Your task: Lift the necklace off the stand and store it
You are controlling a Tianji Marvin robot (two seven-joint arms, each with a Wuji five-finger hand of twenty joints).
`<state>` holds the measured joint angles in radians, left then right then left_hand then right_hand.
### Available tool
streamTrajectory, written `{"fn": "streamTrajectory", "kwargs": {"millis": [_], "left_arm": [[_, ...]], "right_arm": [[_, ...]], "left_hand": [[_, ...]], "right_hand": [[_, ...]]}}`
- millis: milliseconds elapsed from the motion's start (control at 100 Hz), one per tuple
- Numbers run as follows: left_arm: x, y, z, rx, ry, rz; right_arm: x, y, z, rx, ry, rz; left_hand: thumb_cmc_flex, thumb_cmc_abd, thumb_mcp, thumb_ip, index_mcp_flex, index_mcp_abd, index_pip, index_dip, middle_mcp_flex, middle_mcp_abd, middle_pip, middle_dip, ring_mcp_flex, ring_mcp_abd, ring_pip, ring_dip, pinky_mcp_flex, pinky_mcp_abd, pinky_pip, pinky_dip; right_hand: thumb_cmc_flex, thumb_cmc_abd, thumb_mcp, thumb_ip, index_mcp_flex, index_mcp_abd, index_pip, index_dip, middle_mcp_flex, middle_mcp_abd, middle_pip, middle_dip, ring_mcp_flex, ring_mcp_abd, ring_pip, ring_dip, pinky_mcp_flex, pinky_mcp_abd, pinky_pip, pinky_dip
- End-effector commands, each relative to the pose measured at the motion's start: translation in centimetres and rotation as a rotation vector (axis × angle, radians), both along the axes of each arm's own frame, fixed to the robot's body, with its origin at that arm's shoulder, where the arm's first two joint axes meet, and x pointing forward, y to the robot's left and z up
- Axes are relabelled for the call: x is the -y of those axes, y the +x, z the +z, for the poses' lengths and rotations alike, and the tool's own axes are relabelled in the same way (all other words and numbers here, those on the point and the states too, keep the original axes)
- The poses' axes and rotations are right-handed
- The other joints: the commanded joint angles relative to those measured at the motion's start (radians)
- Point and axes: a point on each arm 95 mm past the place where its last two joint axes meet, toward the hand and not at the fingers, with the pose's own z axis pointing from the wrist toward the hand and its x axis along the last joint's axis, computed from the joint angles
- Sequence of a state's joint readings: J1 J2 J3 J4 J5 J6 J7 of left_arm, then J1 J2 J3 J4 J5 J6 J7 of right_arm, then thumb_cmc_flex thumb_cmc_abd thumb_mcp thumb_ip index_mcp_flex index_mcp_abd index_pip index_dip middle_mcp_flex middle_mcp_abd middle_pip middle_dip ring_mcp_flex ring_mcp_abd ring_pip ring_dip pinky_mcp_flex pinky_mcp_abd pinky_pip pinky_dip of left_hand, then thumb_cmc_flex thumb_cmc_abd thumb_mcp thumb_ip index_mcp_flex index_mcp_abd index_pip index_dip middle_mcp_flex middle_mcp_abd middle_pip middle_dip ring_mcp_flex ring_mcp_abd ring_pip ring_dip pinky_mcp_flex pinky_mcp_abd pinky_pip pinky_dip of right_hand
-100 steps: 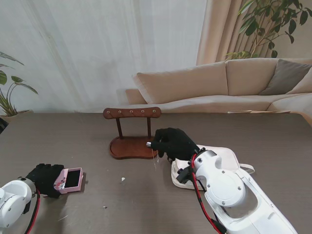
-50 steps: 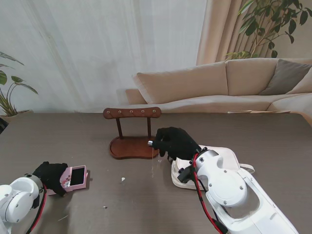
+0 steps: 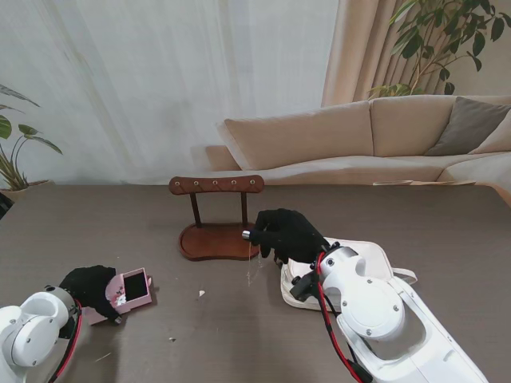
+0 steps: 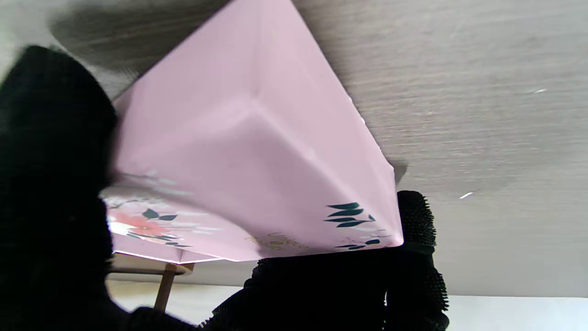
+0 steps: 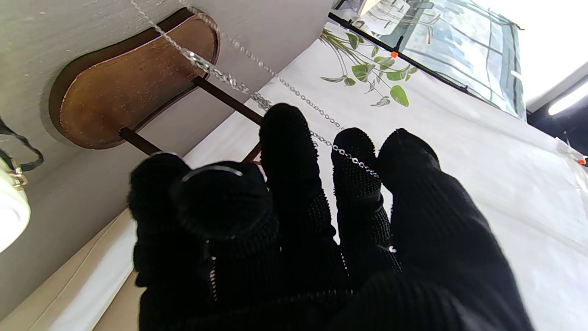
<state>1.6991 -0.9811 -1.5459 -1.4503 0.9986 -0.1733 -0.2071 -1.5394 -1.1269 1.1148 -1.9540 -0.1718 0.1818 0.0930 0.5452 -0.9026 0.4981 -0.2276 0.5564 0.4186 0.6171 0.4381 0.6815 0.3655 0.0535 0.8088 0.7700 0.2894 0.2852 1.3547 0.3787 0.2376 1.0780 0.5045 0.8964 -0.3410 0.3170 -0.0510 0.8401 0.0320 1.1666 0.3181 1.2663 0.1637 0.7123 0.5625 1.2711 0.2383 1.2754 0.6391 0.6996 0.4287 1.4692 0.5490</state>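
Beige sofa, pale curtain and a leafy plant fill the upper half of the stand view, with a dark wood-grain desk (image 3: 447,215) across the lower half. Near the frame's centre the wooden stand (image 3: 217,217) is bare of any chain on its pegged bar. The right hand (image 3: 283,234) sits just right of its base, fingers curled and pinching the necklace (image 5: 257,99); in the right wrist view the fine chain drapes across two fingertips (image 5: 353,151) and trails off toward the stand's base. At lower left the left hand (image 3: 88,287) is closed around the pink box (image 3: 128,289), which tilts with its dark opening showing.

Likely trouble: the chain lies over the fingertips more than it is clamped, so a quick swing toward the box could let it slide off onto the desk. Its loose end hangs close to the stand and might snag a post. A tilted box also offers a small, awkward mouth, and the chain could spill over its rim.
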Motion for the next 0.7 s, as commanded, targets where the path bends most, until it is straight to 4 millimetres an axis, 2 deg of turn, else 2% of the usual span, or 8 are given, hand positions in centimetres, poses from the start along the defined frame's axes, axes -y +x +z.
{"fn": "streamTrajectory", "kwargs": {"millis": [0,370,690], "left_arm": [[0.9,-3.0,-4.7,-0.155,-0.027,-0.013],[1.2,-3.2,-2.0,-0.091,-0.042,-0.066],[2.8,-1.9,1.4,-0.024,-0.055,-0.167]], "right_arm": [[-0.4,-0.4,-0.2,-0.013,0.001,0.016],[-0.4,-0.5,-0.4,-0.023,-0.007,0.01],[-0.9,-0.3,-0.9,-0.04,0.001,0.003]], "left_hand": [[0.434,0.124,0.417,0.05,0.209,-0.28,0.8,0.014,0.523,-0.242,0.226,0.125,0.174,-0.033,0.308,0.168,0.059,-0.075,0.117,0.039],[0.454,0.116,0.41,0.053,0.216,-0.252,0.805,0.009,0.536,-0.21,0.236,0.168,0.208,-0.005,0.336,0.181,0.077,-0.054,0.14,0.04],[0.455,0.108,0.415,0.05,0.224,-0.248,0.804,0.004,0.548,-0.199,0.236,0.177,0.234,-0.002,0.365,0.178,0.099,-0.044,0.163,0.044]], "right_hand": [[0.001,-0.025,0.021,-0.024,0.016,-0.012,0.002,0.018,0.033,-0.024,-0.011,0.017,0.032,-0.021,0.028,0.01,0.183,-0.003,0.054,-0.024],[0.002,-0.026,0.02,-0.024,0.016,-0.011,0.002,0.018,0.034,-0.023,-0.011,0.017,0.033,-0.022,0.028,0.011,0.181,-0.006,0.053,-0.024],[0.003,-0.027,0.018,-0.025,0.017,-0.01,0.003,0.018,0.033,-0.02,-0.011,0.017,0.032,-0.019,0.028,0.011,0.18,-0.003,0.052,-0.023]]}}
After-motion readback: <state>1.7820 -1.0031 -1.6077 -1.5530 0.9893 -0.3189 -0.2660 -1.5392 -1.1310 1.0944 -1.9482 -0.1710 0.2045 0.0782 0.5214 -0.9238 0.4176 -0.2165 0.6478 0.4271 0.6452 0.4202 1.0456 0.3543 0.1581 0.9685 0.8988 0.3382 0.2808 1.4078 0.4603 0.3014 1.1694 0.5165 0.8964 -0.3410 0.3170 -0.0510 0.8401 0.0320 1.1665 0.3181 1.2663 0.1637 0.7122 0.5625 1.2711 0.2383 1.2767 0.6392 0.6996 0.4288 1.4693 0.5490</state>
